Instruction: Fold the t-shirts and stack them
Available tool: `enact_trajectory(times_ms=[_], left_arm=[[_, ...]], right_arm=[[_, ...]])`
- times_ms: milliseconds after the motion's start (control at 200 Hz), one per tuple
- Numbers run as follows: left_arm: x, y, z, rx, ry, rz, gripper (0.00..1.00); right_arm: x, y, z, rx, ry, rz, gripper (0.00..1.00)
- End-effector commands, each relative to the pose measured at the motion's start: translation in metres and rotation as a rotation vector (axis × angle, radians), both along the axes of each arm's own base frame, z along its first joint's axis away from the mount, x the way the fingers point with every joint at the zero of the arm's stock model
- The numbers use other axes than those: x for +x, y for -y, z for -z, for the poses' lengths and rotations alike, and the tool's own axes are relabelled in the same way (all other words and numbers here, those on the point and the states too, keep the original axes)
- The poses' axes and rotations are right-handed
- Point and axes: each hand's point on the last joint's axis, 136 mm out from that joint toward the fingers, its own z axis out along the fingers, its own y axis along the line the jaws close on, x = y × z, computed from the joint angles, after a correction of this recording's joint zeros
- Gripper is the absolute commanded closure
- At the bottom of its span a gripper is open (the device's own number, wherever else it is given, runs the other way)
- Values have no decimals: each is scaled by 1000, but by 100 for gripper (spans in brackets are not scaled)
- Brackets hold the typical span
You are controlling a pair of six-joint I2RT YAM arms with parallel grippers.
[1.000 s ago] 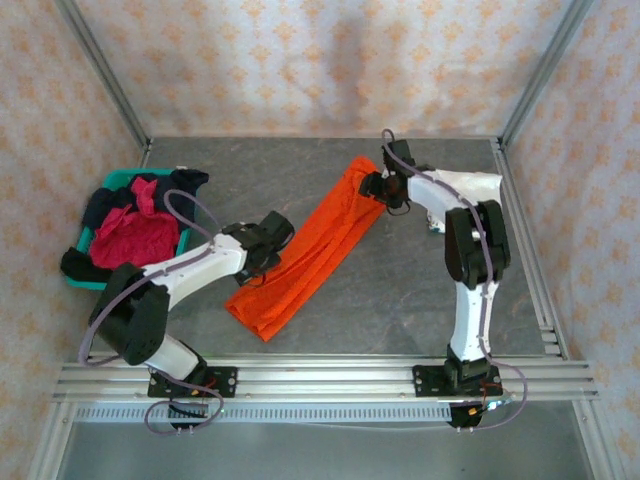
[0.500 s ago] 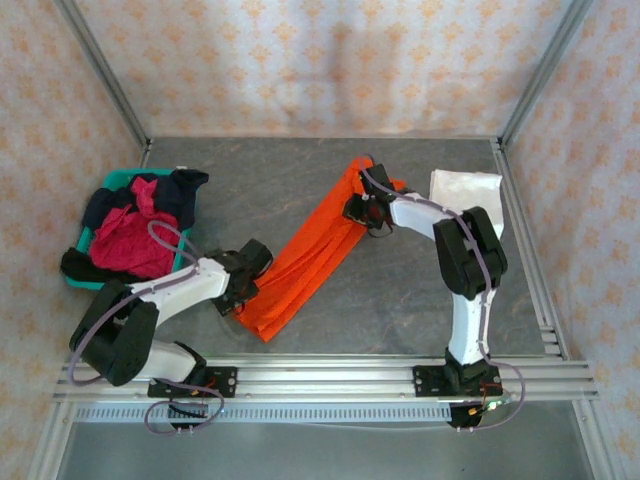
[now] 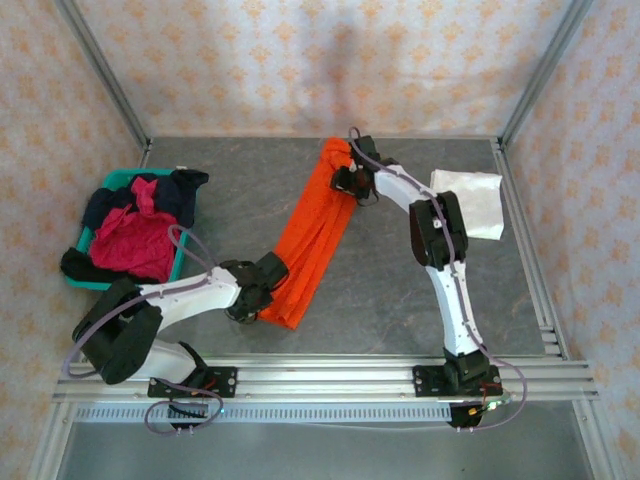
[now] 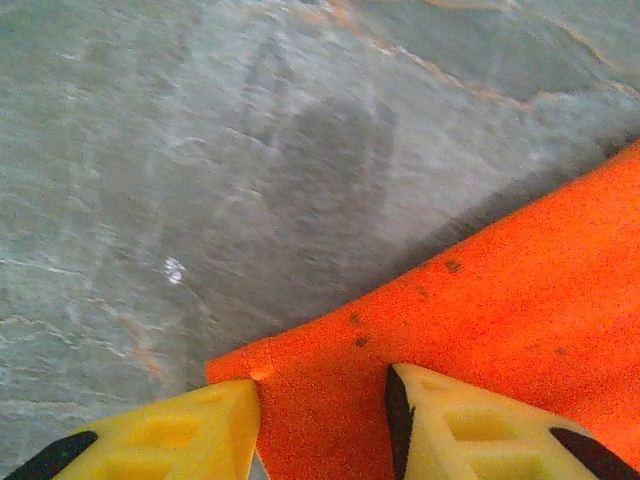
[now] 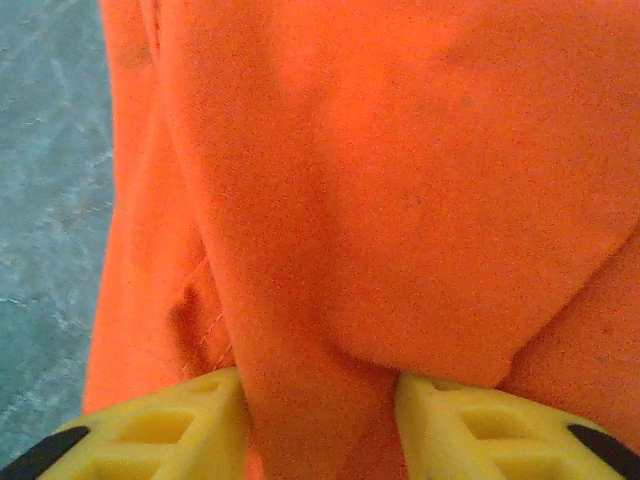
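The orange t-shirt [image 3: 315, 235] lies as a long narrow band on the grey table, running from the far middle down toward the near left. My left gripper [image 3: 262, 288] is at its near end. In the left wrist view the yellow fingers [image 4: 180, 435] of that gripper [image 4: 320, 405] are part open over a corner of the orange cloth [image 4: 520, 300]. My right gripper [image 3: 346, 181] is at the far end. Its jaws [image 5: 320, 395] stand part open around a bunched fold of the orange shirt [image 5: 400, 180]. A folded white t-shirt [image 3: 470, 195] lies at the far right. Crimson-pink [image 3: 130, 240] and dark navy [image 3: 175, 190] shirts are piled at the left.
A teal plastic basket [image 3: 120, 180] at the far left holds the crimson and navy pile, with dark cloth spilling over its edges. Metal frame posts and patterned walls close in the table. The aluminium rail [image 3: 320, 375] runs along the near edge.
The right gripper carried the shirt's far end left and farther back. The left gripper moved nearer and reached the near end. The orange band now runs steeper and narrower.
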Motion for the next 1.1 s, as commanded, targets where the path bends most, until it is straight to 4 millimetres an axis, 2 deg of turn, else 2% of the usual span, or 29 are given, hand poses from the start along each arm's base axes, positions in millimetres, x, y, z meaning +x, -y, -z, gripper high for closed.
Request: enact_trajectory(times_ms=[0,95,225,315,360,415,535,630,716,806,951,1036,1096], left_arm=[[1,22,5,-8,-25,39,58],[9,30,-4,5,6,56,57],[15,17,-24,46,73,44,53],[18,5,-38,66,109,50,43],[19,-1,-43,73,120,58,38],[19,-10,-47,81,127,62,33],[20,-23,-48,72,118,105,29],[23,-20,-49,34,121,175,24],[23,-19,-51,9,125,211,21],[21,-21,-51,-5,126,225,19],[19,-29,-53,-13,154,221,19],[18,-33,-55,-14,167,214,19],[19,-34,-56,-16,179,213,19]], right_arm=[[-16,-5,34,-34,-123,-65,52],[-9,-16,11,-17,-69,-78,47],[-10,-11,-35,-13,22,-74,39],[-28,-2,-61,2,76,-65,35],[-42,0,-72,21,103,-64,34],[-68,4,-76,32,102,-62,32],[-139,10,-72,68,45,-50,32],[-198,10,-64,170,-45,14,34],[-248,2,-56,274,-132,62,36],[-294,-12,-47,311,-201,59,36],[-338,-34,-37,349,-222,60,42],[-353,-49,-28,360,-237,40,59],[-359,-65,-24,383,-243,11,64]])
